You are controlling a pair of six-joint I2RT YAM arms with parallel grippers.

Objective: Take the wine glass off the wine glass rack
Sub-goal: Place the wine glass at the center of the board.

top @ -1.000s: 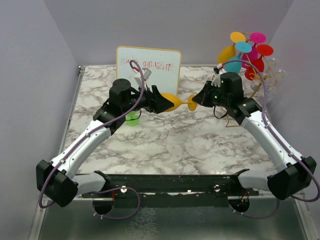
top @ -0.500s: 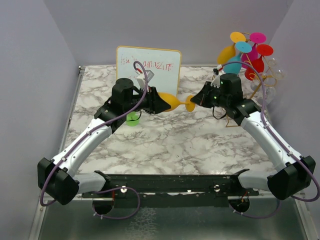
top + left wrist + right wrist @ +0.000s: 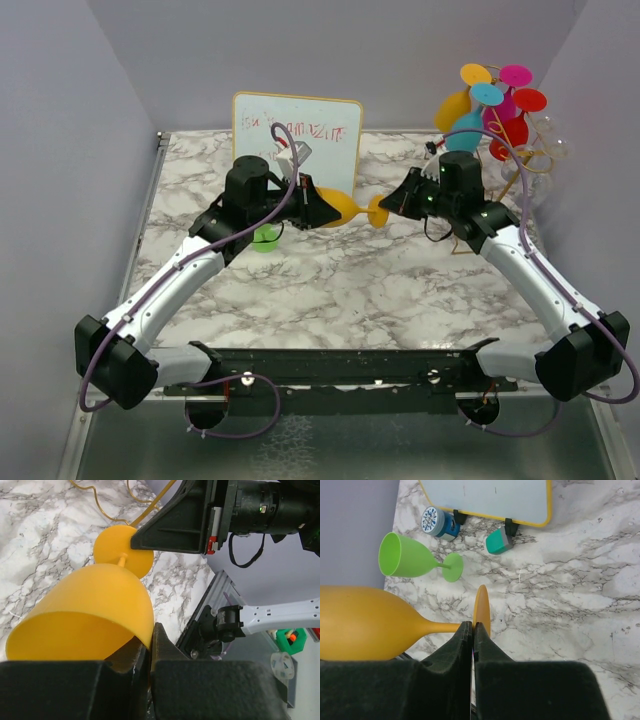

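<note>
An orange wine glass (image 3: 345, 207) hangs on its side above the table, between my two grippers. My left gripper (image 3: 318, 208) is shut on the bowl's rim, one finger inside the bowl (image 3: 85, 615) and one outside. My right gripper (image 3: 392, 207) is shut on the glass's foot (image 3: 481, 607), next to the stem. The wine glass rack (image 3: 520, 175), thin gold wire, stands at the back right with several coloured glasses (image 3: 490, 100) hanging on it. Part of its wire base (image 3: 150, 507) shows in the left wrist view.
A green wine glass (image 3: 265, 238) stands upright on the marble table (image 3: 340, 290), below my left wrist. A yellow-framed whiteboard (image 3: 297, 140) stands behind it, with a blue-and-white round tub (image 3: 436, 521) and a green eraser (image 3: 499, 542) at its foot.
My left gripper moved in over the bowl's rim and closed on it. My right gripper kept its grip on the foot, and the glass stayed almost in place.
</note>
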